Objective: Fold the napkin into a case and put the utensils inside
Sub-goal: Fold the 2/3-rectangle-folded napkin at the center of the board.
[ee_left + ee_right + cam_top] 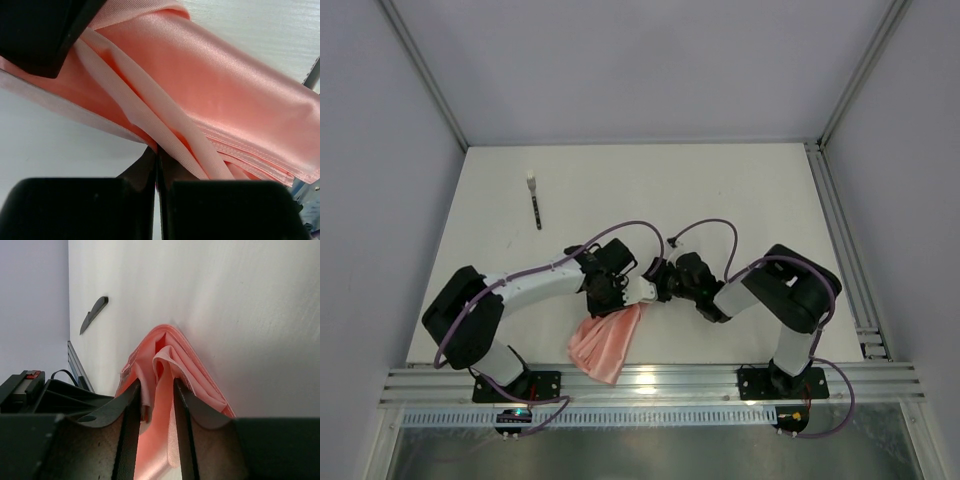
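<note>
Currently: white worktop [720, 200], both arms meeting near its front edge, their wrists covering the napkin's top end from above. Pink folded napkin [605, 345] slants down to the front rail [720, 380]. One fold is pinched in the left claw [157, 150], clamped tight. The right claw [156, 385] is part open, fingers straddling another fold. Black utensil [535, 207] lies far left, well apart.

White table [740, 190]; aluminium rail [670, 383] (near edge); grey walls [620, 60].
</note>
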`<state>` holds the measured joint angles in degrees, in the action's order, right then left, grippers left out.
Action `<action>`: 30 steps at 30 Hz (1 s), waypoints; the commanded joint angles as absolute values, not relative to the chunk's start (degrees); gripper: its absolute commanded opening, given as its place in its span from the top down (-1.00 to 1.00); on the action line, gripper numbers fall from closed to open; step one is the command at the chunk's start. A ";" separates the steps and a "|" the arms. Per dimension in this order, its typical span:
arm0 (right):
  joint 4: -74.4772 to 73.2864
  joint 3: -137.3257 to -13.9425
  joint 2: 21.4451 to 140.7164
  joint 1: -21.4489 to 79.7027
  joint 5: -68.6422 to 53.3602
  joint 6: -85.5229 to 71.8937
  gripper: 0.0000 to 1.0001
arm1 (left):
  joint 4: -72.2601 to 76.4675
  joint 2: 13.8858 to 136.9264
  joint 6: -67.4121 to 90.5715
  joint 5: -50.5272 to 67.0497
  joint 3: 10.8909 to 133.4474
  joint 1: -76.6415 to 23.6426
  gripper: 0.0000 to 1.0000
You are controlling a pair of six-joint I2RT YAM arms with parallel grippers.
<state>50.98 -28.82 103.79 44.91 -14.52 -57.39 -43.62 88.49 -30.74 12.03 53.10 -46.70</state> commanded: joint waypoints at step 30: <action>51.96 -30.58 102.56 46.32 -13.54 -61.26 -0.04 | -41.66 90.09 -32.96 6.24 55.63 -51.24 1.00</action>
